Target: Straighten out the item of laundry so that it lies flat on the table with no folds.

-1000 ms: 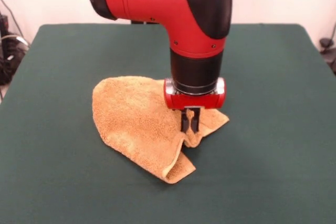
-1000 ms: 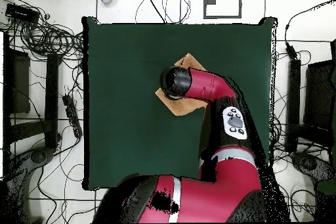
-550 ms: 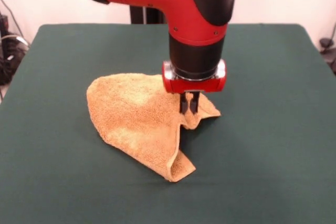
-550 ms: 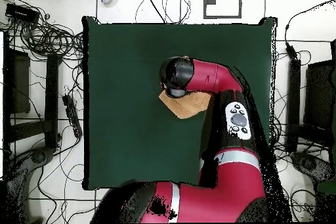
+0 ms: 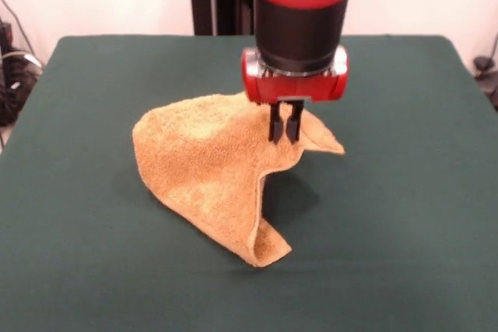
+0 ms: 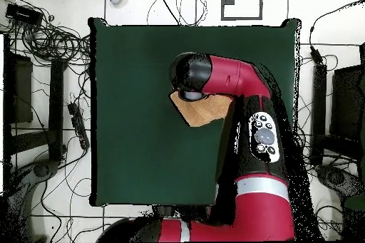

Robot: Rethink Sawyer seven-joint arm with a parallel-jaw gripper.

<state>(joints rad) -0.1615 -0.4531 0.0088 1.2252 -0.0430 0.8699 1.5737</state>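
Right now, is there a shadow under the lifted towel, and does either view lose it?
Front view: dark shadow on the table beneath the raised towel, right of its hanging fold, gripper pinching it. Overhead view: the arm covers most of the towel.

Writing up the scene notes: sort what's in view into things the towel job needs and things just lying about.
Job:
- towel, pinched and lifted in a peak
- gripper, shut on it
- green table

Lying about:
- cables on the floor beside the table
- black gear off the table's edge
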